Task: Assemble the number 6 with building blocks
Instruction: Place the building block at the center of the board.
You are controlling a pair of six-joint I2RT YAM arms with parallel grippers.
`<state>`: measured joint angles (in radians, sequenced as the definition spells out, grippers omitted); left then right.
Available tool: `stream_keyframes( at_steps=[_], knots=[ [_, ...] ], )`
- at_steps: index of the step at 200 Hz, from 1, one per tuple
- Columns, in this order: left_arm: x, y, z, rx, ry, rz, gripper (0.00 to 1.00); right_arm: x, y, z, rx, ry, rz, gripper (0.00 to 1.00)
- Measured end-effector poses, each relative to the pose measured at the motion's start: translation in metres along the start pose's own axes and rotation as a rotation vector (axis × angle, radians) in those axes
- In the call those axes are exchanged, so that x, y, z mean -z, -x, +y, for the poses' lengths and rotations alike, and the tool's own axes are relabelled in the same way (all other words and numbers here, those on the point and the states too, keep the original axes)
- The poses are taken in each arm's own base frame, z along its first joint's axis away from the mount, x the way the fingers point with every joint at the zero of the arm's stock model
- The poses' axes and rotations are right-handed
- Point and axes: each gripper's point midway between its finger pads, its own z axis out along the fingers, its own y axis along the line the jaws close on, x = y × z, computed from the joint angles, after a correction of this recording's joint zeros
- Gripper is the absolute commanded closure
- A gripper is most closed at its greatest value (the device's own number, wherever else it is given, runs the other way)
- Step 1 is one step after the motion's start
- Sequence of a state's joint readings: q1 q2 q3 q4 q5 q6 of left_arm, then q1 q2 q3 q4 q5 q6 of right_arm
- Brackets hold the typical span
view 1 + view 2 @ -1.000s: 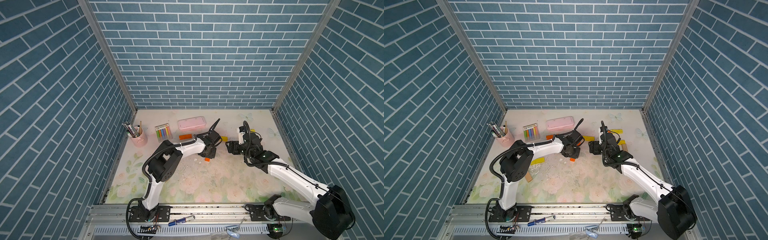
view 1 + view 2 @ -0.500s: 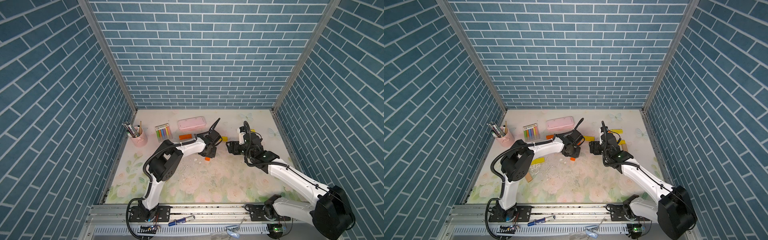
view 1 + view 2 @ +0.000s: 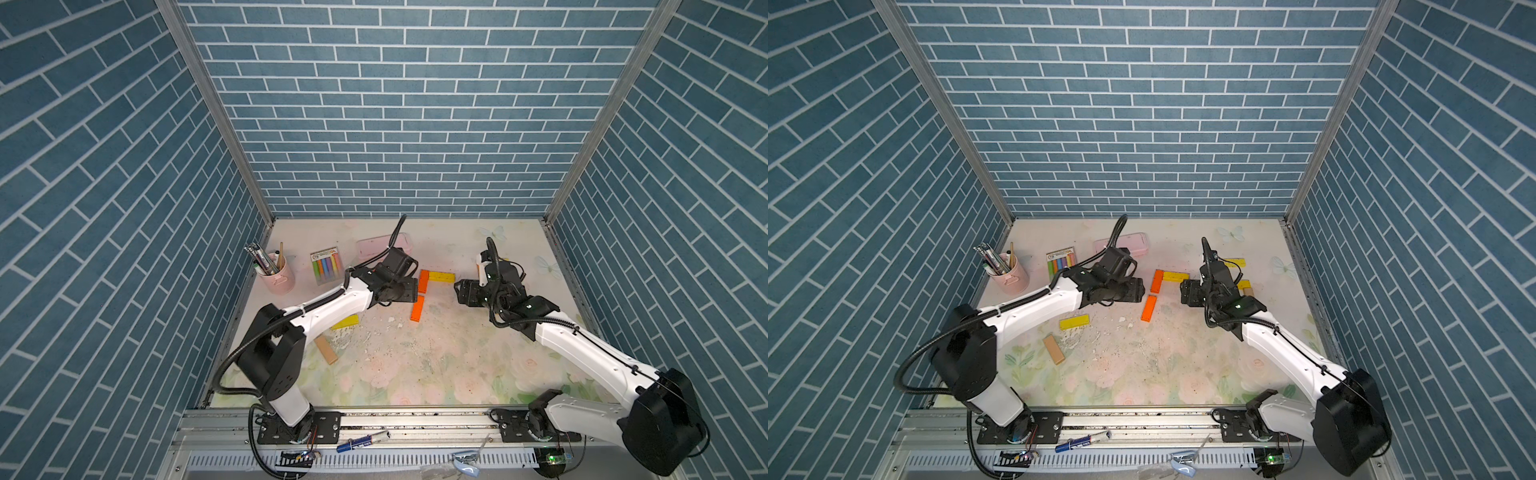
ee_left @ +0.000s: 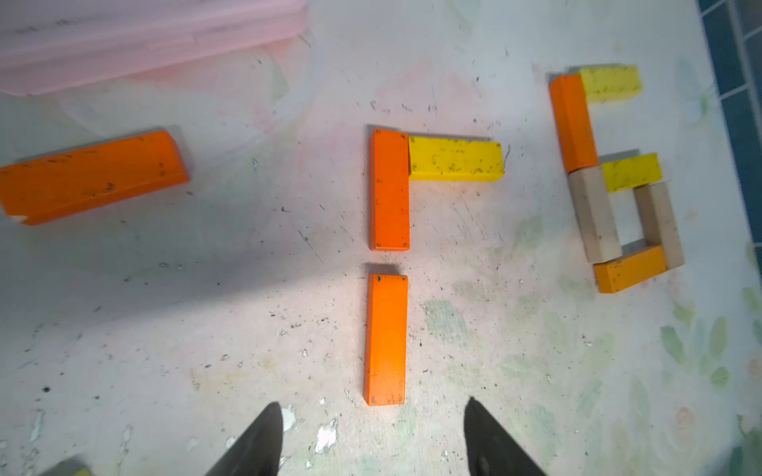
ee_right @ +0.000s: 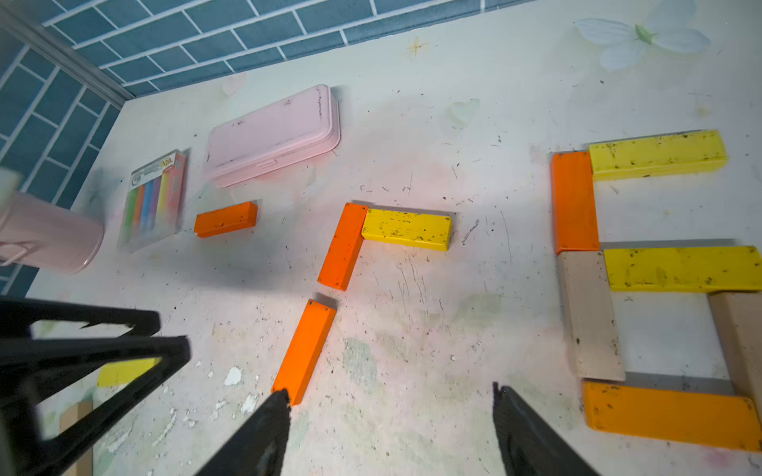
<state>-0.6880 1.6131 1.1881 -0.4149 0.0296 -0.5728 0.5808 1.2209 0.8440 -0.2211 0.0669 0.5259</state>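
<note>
Orange and lying flat, the near orange block (image 4: 385,340) sits in the middle of the table (image 3: 415,374). It is in line with the far orange block (image 4: 389,189), with a small gap between their ends. A yellow block (image 4: 455,158) touches the far one's right side at its far end. Your left gripper (image 4: 372,404) hovers at the near block's near end, jaws spread, holding nothing. Your right gripper (image 5: 389,391), to the right of these blocks, is spread and empty too. Further right lies a six-shaped group of blocks (image 5: 589,313). A pink case (image 5: 272,136) and a chalk pack (image 5: 152,198) lie far left.

Front mat (image 3: 436,374) open; orange block (image 3: 417,308) centre, tan block (image 3: 326,350) left-front
</note>
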Motion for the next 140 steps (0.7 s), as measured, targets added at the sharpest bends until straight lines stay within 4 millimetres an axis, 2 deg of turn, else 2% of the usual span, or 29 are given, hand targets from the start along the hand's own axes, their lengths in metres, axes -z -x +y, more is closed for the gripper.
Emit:
stream_keyframes(
  at_steps=[17,32,50,68,95,117,140],
  knots=[
    [0.008,-0.003,0.016,0.017,0.005,-0.019,0.18,-0.014,-0.001,0.005,-0.017,-0.026,0.041,0.22],
    [0.009,-0.016,0.035,0.04,0.018,-0.01,0.16,-0.027,-0.008,0.013,-0.03,-0.049,0.093,0.23],
    [0.006,-0.036,0.057,0.064,0.04,0.013,0.12,-0.044,-0.022,0.022,-0.052,-0.072,0.153,0.23],
    [0.004,-0.051,0.072,0.081,0.057,0.035,0.08,-0.057,-0.039,0.029,-0.083,-0.095,0.206,0.29],
    [0.009,-0.057,0.077,0.079,0.052,0.023,0.02,-0.077,-0.058,0.041,-0.112,-0.134,0.285,0.32],
    [0.016,-0.054,0.08,0.069,0.057,-0.009,0.01,-0.093,-0.061,0.054,-0.122,-0.152,0.323,0.33],
    [0.021,-0.049,0.085,0.068,0.067,-0.042,0.01,-0.102,-0.067,0.058,-0.126,-0.176,0.356,0.35]
  ],
)
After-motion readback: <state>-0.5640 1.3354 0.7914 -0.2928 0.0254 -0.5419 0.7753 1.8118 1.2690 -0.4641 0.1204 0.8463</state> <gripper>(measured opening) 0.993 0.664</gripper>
